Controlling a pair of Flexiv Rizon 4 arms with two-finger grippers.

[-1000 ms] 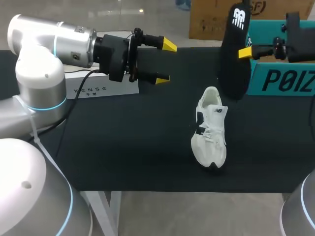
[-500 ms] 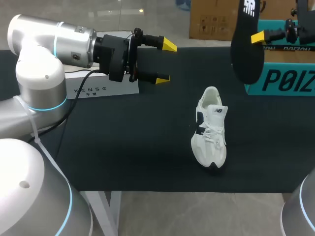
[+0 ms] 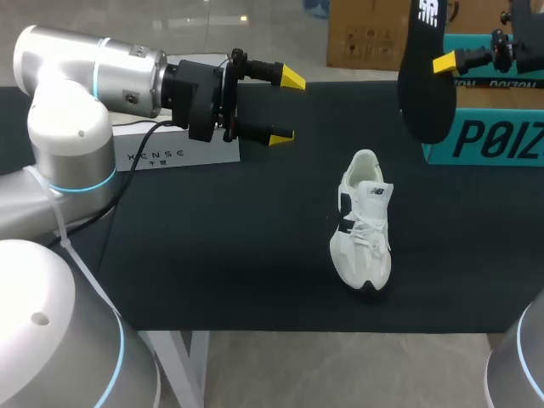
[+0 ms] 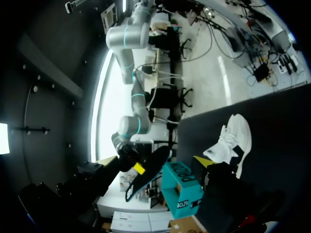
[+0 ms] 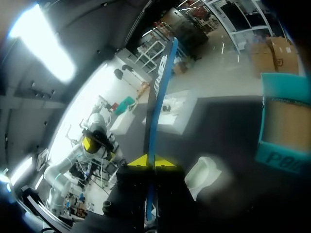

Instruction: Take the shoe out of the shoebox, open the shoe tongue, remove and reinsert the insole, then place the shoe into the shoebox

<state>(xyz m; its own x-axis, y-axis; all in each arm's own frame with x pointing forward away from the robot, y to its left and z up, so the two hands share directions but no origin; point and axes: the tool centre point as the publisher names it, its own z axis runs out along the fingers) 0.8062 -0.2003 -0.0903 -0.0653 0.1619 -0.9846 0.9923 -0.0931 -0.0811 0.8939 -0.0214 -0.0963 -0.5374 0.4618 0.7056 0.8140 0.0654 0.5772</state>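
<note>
Insole out, reinsertion next
Your right hand grips the insole aloft near the shoe; left hand hangs open, well apart from it. Reinserting and boxing remain.

Shoe on table, right of centre, toe toward near edge. Shoebox behind it at far right. Insole upright in the air, in front of shoebox's left end, well above shoe, clamped edge-on between fingers of right gripper; contact with shoebox unclear. Left gripper above far left of table, fingers spread on nothing, well apart from shoe. White box standing beneath left arm.
</note>
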